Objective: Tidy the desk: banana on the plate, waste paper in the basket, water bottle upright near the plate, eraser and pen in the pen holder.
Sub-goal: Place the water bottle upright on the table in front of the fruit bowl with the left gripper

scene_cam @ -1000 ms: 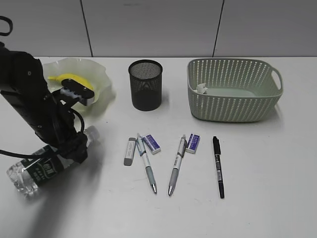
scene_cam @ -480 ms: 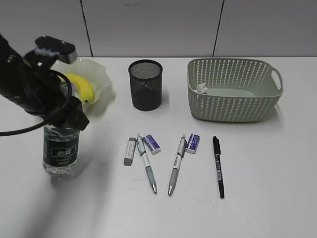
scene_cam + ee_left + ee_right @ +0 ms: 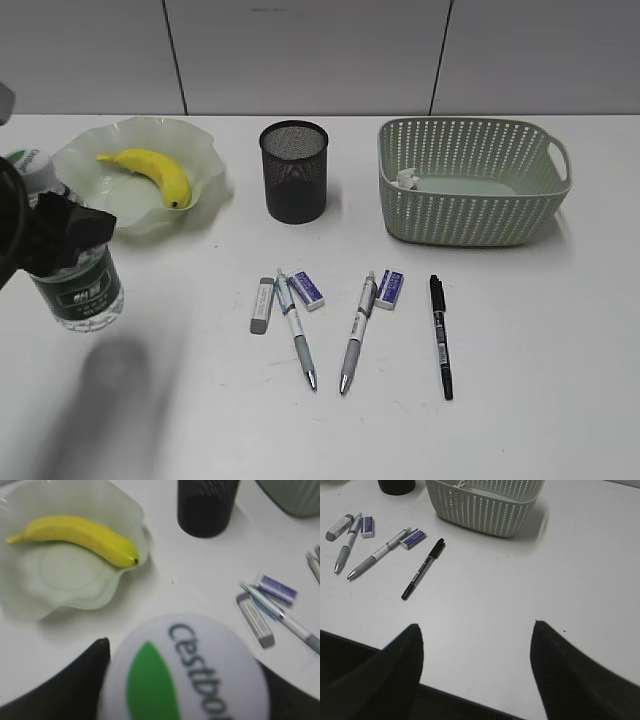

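My left gripper [image 3: 60,235] is shut on the water bottle [image 3: 85,292] and holds it upright at the desk's far left, just in front of the plate [image 3: 205,150]. I cannot tell if its base touches the desk [image 3: 540,400]. The bottle's white cap [image 3: 185,670] fills the left wrist view between the jaws. The banana [image 3: 150,172] lies in the plate. Waste paper [image 3: 405,178] lies in the basket [image 3: 470,215]. The pen holder [image 3: 294,175] stands between plate and basket. My right gripper [image 3: 477,630] is open and empty over the desk's front edge.
Mid-desk lie a grey eraser [image 3: 262,304], two blue-and-white erasers [image 3: 307,289] [image 3: 389,289], two grey pens [image 3: 296,330] [image 3: 357,332] and a black pen [image 3: 440,336]. The right wrist view shows the black pen [image 3: 422,570] and the basket [image 3: 485,505].
The left gripper has turned the bottle from lying to upright, then carried it left and slightly back toward the plate. The arm no longer covers the plate. The right gripper's earlier position is not shown.
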Motion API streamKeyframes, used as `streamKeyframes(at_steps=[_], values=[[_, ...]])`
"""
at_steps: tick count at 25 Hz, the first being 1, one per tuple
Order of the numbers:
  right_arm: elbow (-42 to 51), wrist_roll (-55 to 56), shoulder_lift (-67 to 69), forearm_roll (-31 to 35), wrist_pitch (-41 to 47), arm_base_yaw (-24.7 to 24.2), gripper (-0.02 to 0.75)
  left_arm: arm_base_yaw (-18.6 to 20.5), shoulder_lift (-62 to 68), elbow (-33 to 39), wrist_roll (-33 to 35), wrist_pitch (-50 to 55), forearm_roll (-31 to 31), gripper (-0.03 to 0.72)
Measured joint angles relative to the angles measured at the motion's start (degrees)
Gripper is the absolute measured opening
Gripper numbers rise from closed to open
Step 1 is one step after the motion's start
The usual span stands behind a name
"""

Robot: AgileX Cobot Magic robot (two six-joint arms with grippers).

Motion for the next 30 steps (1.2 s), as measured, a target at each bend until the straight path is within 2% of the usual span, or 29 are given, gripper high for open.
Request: streamKeyframes(at_steps=[2,4,12,18,25,30], values=[[0.0,0.0,0.0,0.0,0.0,0.0,0.529,0.0,-1.09,4.1,0.0,-8.36,-1.99,0.496],[0.0,0.0,0.0,0.0,0.0,0.0,0.529,0.05,-0.71,5.88,-0.05,-11.82,-3.35,0.496],[0.0,0.0,0.0,0.0,0.0,0.0,0.529,0.05,9.07,6.41,-1.12,-22.02,-6.36,0.496],[0.0,0.0,0.0,0.0,0.0,0.0,0.529,0.05,15.84,5.83,-2.66,-26.39,-8.07,0.496],[0.0,0.0,0.0,0.0,0.0,0.0,0.529,0.05,16.66,5.71,-3.37,-28.12,-8.88,0.498],[0.0,0.0,0.0,0.0,0.0,0.0,0.529,0.05,16.61,5.71,-3.27,-27.58,-8.94,0.557]])
